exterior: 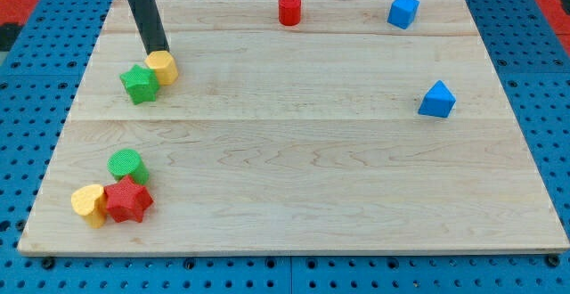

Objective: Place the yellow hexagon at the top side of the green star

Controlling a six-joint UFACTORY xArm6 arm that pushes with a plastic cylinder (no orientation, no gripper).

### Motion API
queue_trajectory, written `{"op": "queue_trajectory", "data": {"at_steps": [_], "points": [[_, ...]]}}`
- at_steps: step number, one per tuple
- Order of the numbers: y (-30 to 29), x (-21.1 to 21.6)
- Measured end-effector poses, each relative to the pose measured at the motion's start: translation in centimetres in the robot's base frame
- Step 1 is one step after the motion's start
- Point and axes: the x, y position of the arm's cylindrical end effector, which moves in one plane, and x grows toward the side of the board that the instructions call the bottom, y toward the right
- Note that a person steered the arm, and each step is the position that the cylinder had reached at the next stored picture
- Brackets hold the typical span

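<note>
The yellow hexagon (164, 66) sits near the board's upper left, touching the upper right side of the green star (139, 84). My tip (157, 53) comes down from the view's top and rests at the hexagon's upper left edge, just above the star.
A green cylinder (126, 164), a red star (127, 200) and a yellow heart (89, 204) cluster at the lower left. A red cylinder (289, 10) and a blue cube (403, 11) stand along the top edge. A blue block (436, 100) lies at the right. The wooden board (312, 151) rests on a blue pegboard.
</note>
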Motion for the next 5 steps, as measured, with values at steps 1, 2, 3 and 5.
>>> {"op": "queue_trajectory", "data": {"at_steps": [1, 2, 3, 5], "points": [[2.0, -1.6], [4.1, -2.7], [3.0, 3.9], [0.3, 2.7]]}}
